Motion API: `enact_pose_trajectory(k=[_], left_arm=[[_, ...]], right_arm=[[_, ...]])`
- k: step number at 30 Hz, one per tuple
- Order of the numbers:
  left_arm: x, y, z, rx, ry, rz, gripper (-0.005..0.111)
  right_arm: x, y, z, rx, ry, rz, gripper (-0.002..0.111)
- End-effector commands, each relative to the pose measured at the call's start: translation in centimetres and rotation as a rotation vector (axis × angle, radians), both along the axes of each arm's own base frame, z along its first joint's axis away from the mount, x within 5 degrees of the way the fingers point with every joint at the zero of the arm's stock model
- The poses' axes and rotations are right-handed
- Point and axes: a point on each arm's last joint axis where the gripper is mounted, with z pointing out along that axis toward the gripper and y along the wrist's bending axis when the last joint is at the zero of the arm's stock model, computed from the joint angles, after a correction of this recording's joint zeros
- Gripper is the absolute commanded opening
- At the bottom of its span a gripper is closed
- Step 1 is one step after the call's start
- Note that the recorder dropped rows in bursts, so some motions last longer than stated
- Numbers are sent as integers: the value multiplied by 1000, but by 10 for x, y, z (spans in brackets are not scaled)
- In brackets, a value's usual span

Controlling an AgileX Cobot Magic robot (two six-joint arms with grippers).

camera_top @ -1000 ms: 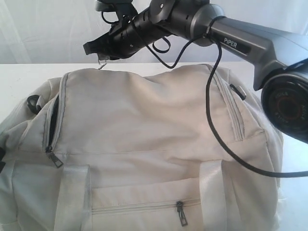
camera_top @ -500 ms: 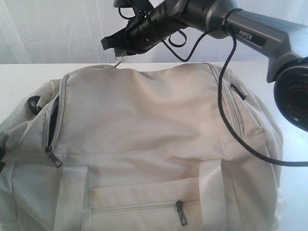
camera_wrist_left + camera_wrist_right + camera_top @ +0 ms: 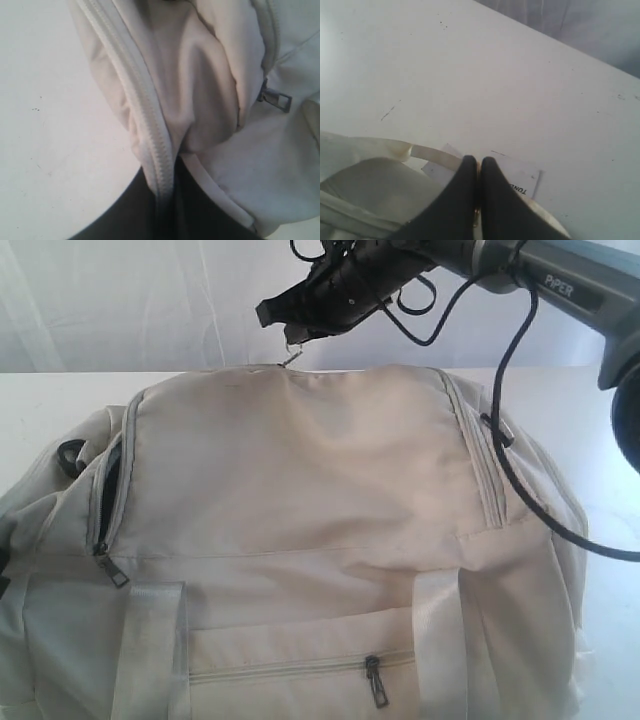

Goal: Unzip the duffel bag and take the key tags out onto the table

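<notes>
The cream duffel bag (image 3: 300, 500) fills the exterior view and lies on the white table (image 3: 40, 400). My right gripper (image 3: 278, 322) reaches across over the bag's far top edge, shut on a small metal zipper pull (image 3: 293, 358) that hangs just under it. In the right wrist view its dark fingers (image 3: 479, 165) are pressed together with a glint of metal between them. My left gripper (image 3: 162, 175) is shut on a fold of the bag along a grey zipper seam (image 3: 135, 100); it is outside the exterior view. The key tags are hidden.
A side zipper (image 3: 108, 485) on the bag's left end gapes a little, dark inside, with its slider (image 3: 112, 570) low down. A front pocket zipper pull (image 3: 376, 680) hangs near the bottom. A printed paper label (image 3: 520, 180) and a pale strap (image 3: 430, 152) lie beyond the right fingers.
My right gripper has travelled to the right and slightly upward along the bag's far top edge, carrying the zipper pull with it. The bag's top has flattened a little.
</notes>
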Motion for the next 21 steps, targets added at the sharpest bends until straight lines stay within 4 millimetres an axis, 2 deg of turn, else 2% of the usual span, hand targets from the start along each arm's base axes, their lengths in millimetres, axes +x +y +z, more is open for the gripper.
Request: enact_pose_trajectory(k=[1, 10, 14, 16, 18, 21], left_arm=[[-8, 6, -3, 65, 55, -3, 0], [-8, 6, -3, 65, 55, -3, 0], [-8, 6, -4, 66, 55, -5, 0], [-6, 5, -5, 67, 60, -5, 0], [-4, 5, -7, 71, 75, -7, 0], [-3, 4, -8, 74, 85, -10, 0]], right_arm=[[1, -31, 20, -38, -50, -57, 0], [-6, -74, 38, -97, -15, -108, 0], [-15, -94, 51, -145, 4, -137, 0], [-20, -106, 49, -165, 21, -161, 0], [-30, -120, 44, -167, 45, -194, 0], [-50, -132, 48, -183, 24, -234, 0]])
